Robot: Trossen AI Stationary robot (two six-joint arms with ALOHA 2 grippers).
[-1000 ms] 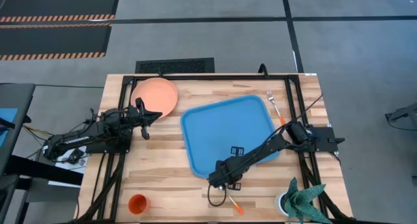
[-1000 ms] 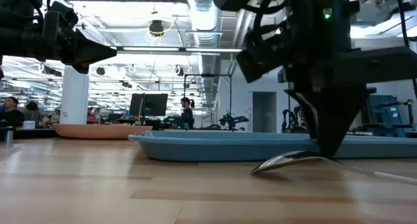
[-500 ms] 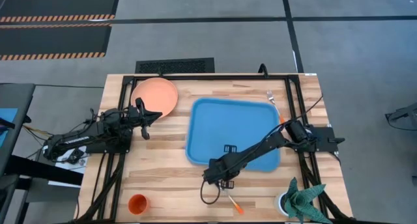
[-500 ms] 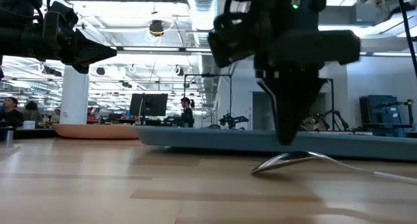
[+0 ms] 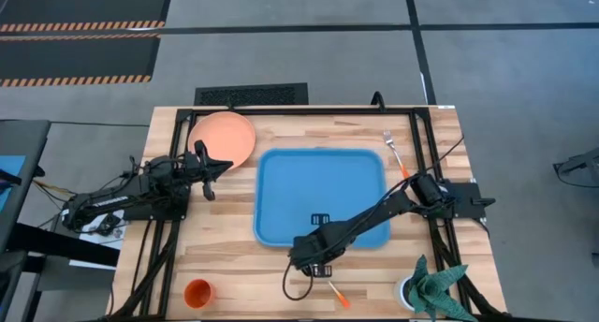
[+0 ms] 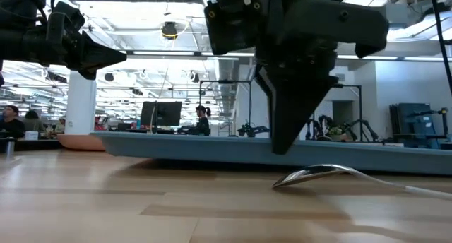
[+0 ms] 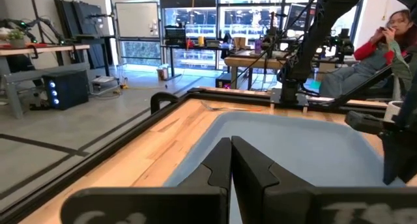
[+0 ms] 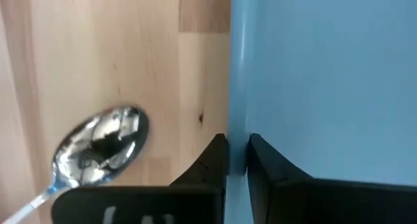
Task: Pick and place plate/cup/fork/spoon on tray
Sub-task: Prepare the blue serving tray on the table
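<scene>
We found the right gripper clamped on the front rim of the large blue plastic tray at the table's middle, silver-bowled spoon just beside it, while the left gripper, fingers together, waited near the salmon-orange plate at the back-left corner.

A robotics lab or open industrial workshop. Beyond the wooden table, the low view shows a big hall with exposed ducts and strip lights overhead, a white column, monitors and seated people. The left wrist view shows workbenches, a further robot arm and a seated person. Hazard-striped mats lie on grey floor behind the table.
</scene>
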